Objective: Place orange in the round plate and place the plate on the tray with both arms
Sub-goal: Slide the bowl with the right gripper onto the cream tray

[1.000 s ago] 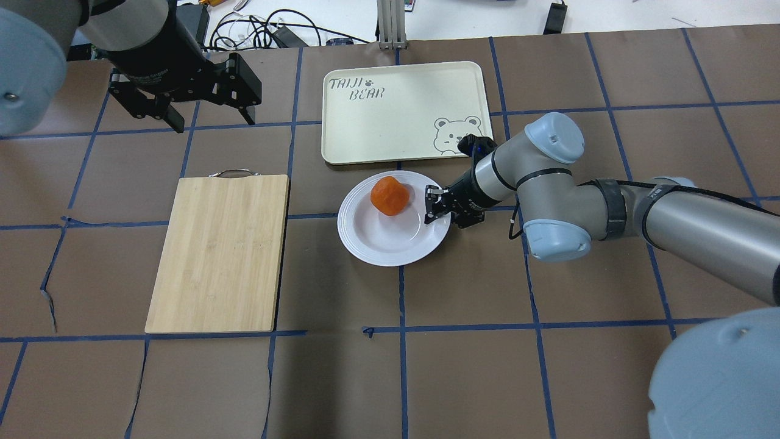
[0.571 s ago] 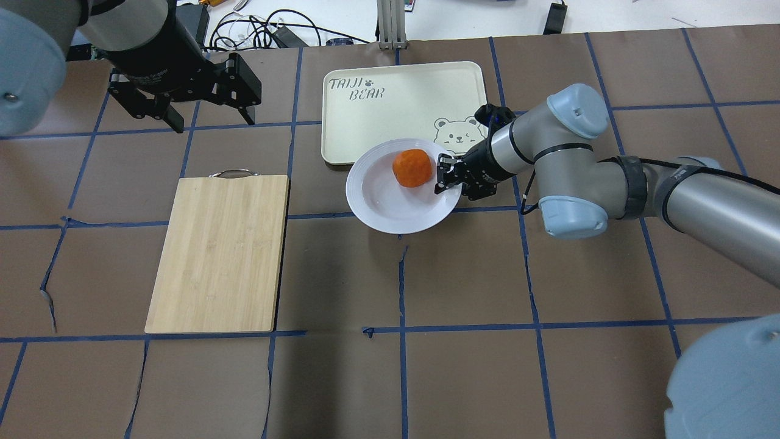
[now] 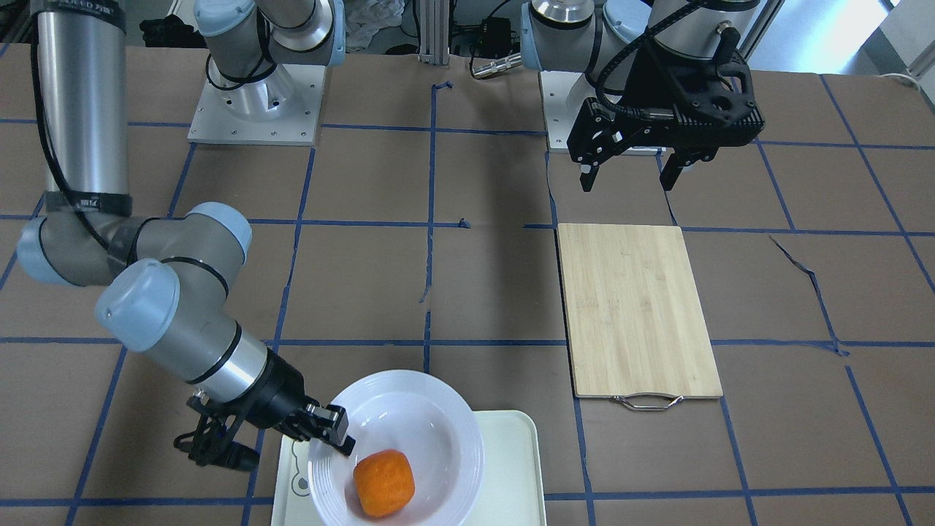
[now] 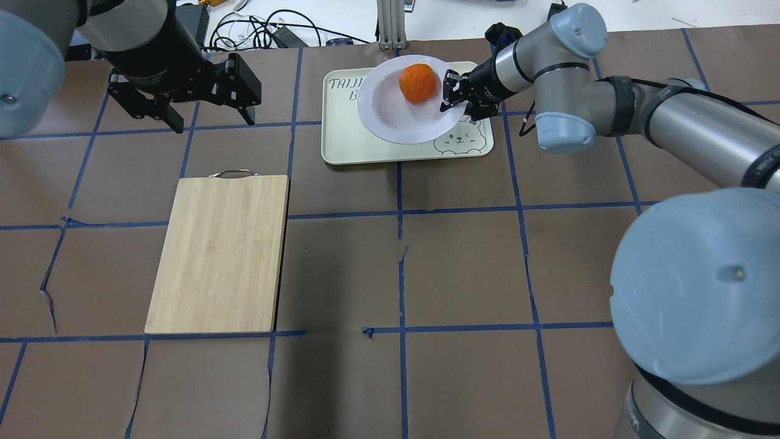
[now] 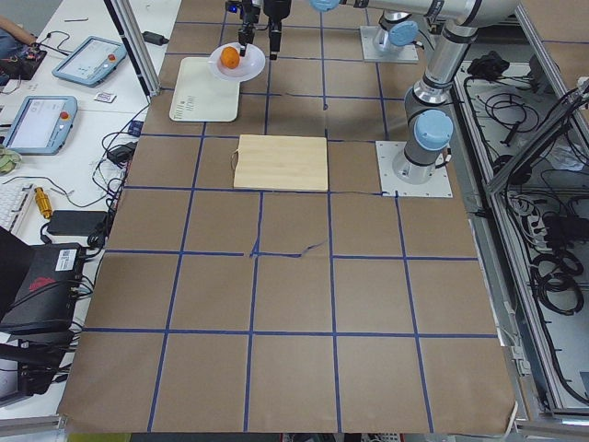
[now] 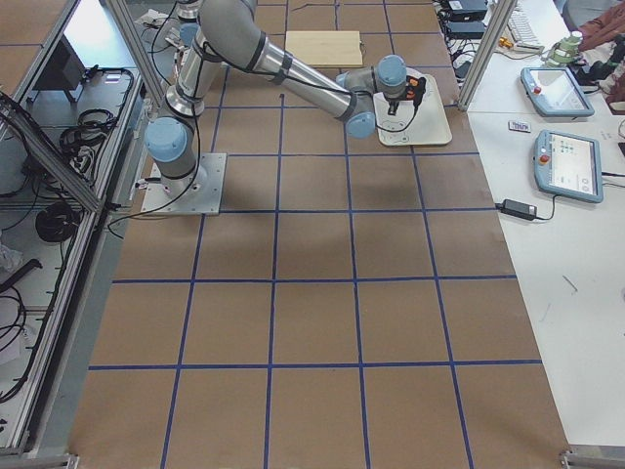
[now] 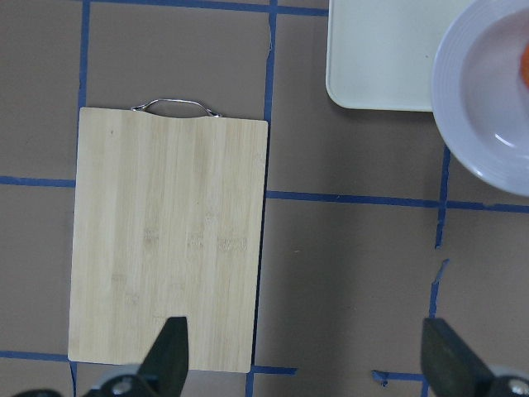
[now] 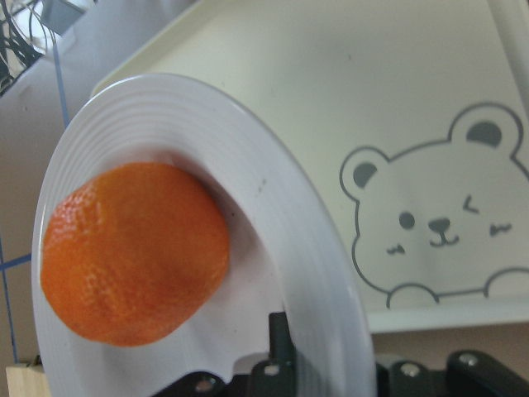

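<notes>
The orange (image 4: 418,83) lies in the round plate (image 4: 396,119), near the middle. That gripper is shut on the plate's rim (image 8: 273,215) and holds the plate tilted over the tray (image 4: 347,143), above the bear-face end. I cannot tell whether the plate touches the tray. In the front-facing view the plate (image 3: 409,416) overhangs the tray (image 3: 511,467), with the right gripper (image 3: 340,438) at its rim. My left gripper (image 4: 213,122) hangs open and empty, far left of the tray.
A bamboo cutting board (image 4: 219,253) with a metal handle lies left of centre, below the left gripper (image 7: 310,364). Cables and a metal post sit past the table's far edge. The right arm's elbow (image 4: 560,131) reaches over the table just right of the tray.
My right gripper carried the plate with the orange away from the robot, from the table in front of the tray to over the tray. The left arm has not moved.
</notes>
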Available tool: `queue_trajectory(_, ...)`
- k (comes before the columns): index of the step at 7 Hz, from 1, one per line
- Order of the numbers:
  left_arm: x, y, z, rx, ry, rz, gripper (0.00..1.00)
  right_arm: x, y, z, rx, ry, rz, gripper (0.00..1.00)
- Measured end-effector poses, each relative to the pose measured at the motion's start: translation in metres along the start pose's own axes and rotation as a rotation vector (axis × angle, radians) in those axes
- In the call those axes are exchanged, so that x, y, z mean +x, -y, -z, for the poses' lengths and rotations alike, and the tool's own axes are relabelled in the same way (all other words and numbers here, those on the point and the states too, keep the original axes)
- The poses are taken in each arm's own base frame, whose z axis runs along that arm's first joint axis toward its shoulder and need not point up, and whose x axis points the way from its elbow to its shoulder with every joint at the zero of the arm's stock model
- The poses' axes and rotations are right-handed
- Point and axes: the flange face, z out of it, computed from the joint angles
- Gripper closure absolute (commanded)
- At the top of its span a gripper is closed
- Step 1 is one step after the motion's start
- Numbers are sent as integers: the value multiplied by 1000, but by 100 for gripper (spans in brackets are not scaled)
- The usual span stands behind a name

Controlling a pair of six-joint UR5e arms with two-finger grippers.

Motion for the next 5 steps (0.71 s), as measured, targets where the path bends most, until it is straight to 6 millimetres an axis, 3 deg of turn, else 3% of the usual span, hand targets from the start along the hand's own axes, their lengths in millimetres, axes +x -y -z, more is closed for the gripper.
queue_trajectory(1,0,0,0,0,0,-1,0,6,20,-20,4,-1,-4,98)
queue_trajectory(2,0,0,0,0,0,-1,0,13,28,-36,0,-6,-8,88)
queue_trajectory(3,0,0,0,0,0,-1,0,19,31,-48,-6,-13,-14,73)
queue_trajectory(4,0,0,0,0,0,-1,0,23,32,-54,-10,-17,-20,45)
queue_trajectory(5,0,0,0,0,-1,-1,0,25,32,-57,-12,-20,-26,25)
